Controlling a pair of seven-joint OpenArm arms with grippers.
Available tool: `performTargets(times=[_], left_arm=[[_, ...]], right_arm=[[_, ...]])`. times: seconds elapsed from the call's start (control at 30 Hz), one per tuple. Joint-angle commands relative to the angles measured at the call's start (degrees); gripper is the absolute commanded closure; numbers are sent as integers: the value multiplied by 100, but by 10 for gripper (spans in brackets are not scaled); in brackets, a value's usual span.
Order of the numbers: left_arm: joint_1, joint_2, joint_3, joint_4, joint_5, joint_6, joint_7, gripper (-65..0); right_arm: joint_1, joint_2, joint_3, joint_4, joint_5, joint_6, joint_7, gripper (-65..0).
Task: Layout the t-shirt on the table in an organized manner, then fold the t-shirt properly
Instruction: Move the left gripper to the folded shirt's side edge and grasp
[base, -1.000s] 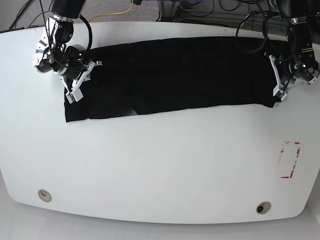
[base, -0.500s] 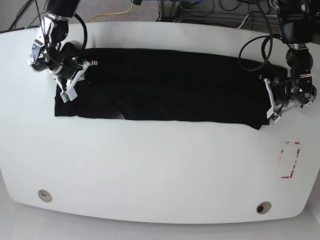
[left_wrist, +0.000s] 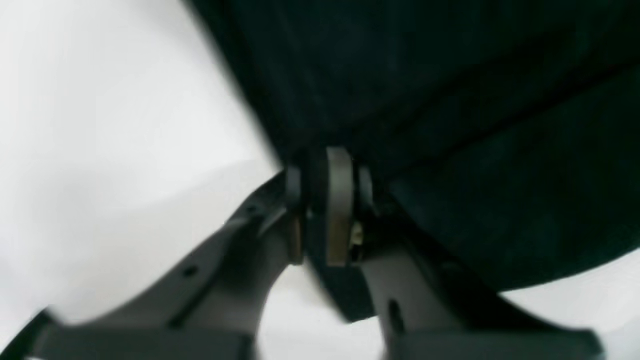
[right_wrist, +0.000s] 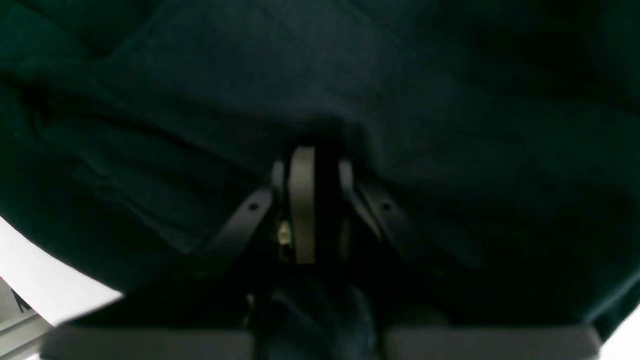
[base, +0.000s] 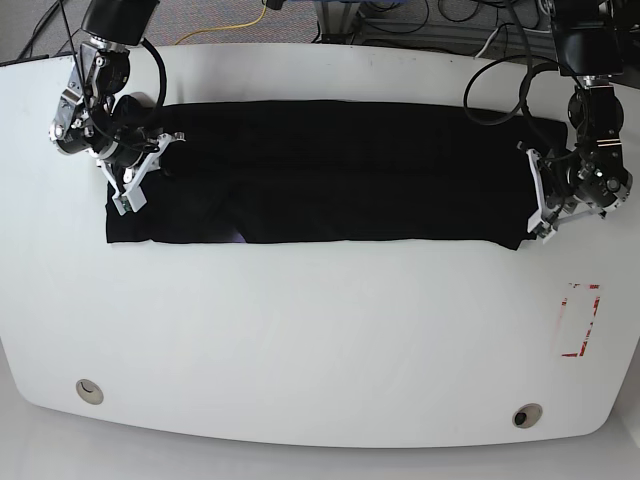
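Base view shows we are holding the t-shirt (base: 330, 170) stretched flat along the bench's (base: 320, 340) far side, right end effector (base: 135, 185) pinching its end, left end effector (base: 540, 200) narrow, grip uncertain; loosening risks bunching; cloth is lying squarer than before.

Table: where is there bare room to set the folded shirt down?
The table is bare across the wide near half, from the t-shirt down to the grommet holes. The red tape rectangle marks its right end. The far strip holds the shirt and both grippers.
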Motion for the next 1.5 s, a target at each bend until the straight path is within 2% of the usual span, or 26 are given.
performTargets(times=[0.0,0.13,0.23,0.67,0.8,1.23,1.47], left_arm=[[-171,-100,-274,353,40,12,85,-157],[-523,6,-494,432,58,12,156,-276],[-760,23,-520,335,66,12,208,-319],[-1938,595,-520,-1450,66,12,164,-322],[-2123,727,-520,-1801,49,12,-82,-324],[-2325,788,-494,-2918,75,12,-609,-322],[-2343,788,-494,-2979,75,12,-601,-318]], right_arm=[[55,86,16,71,68,10,51,-62],[55,86,16,71,68,10,51,-62],[55,86,16,71,68,10,51,-62],[47,51,16,71,68,10,51,-62],[47,51,16,71,68,10,51,-62],[29,78,16,71,68,10,51,-62],[29,60,16,71,68,10,51,-62]])
